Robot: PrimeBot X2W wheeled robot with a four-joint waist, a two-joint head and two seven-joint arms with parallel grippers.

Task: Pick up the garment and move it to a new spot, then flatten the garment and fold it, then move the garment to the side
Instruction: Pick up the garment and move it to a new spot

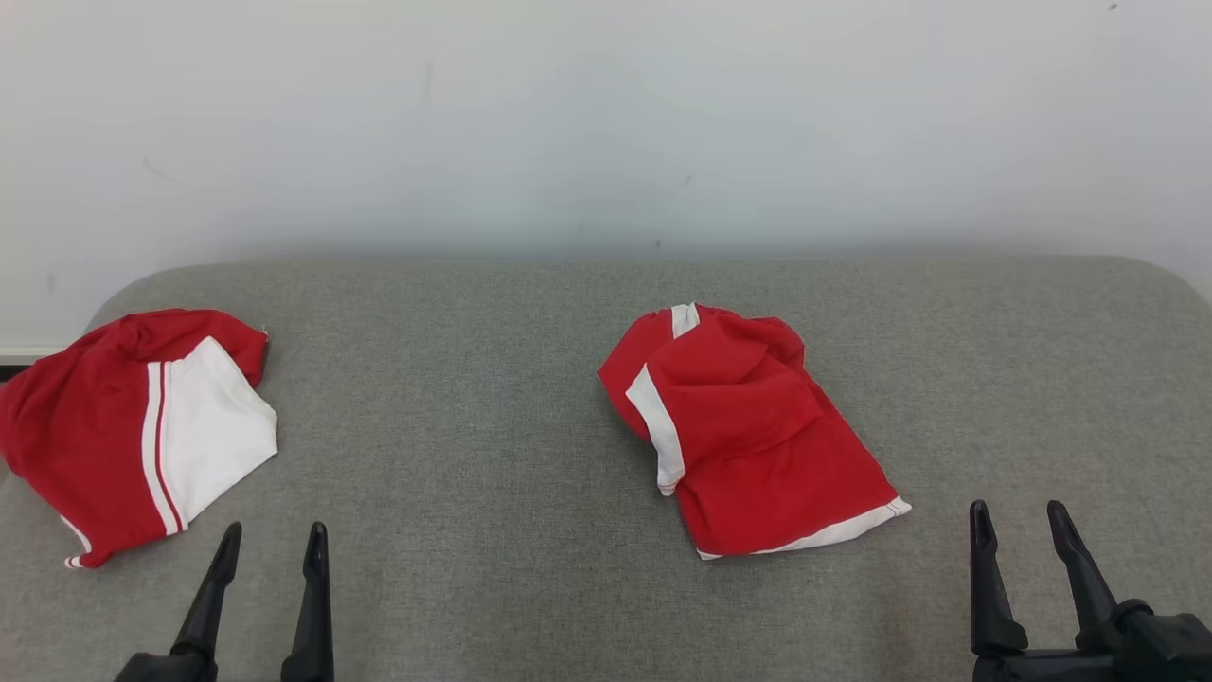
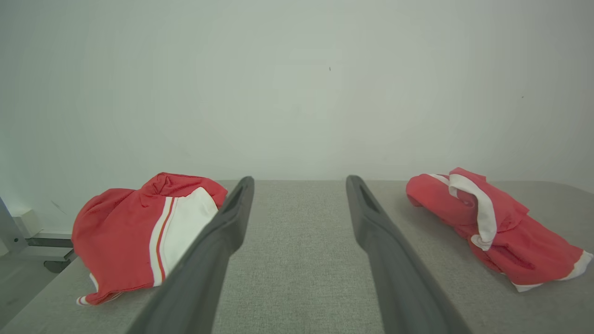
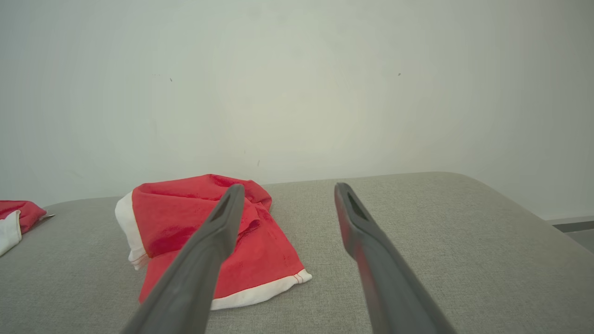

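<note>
The grey desk [image 1: 492,568] holds a red garment [image 1: 743,436], bunched up near the middle, not flat or folded. A red-and-white garment [image 1: 123,426] sits by the left edge. The left tool [image 1: 274,537] and right tool [image 1: 1018,519] hang wide open and empty. I think every step is left.

No readable text, label, brand, number or sign showing in any view.
</note>
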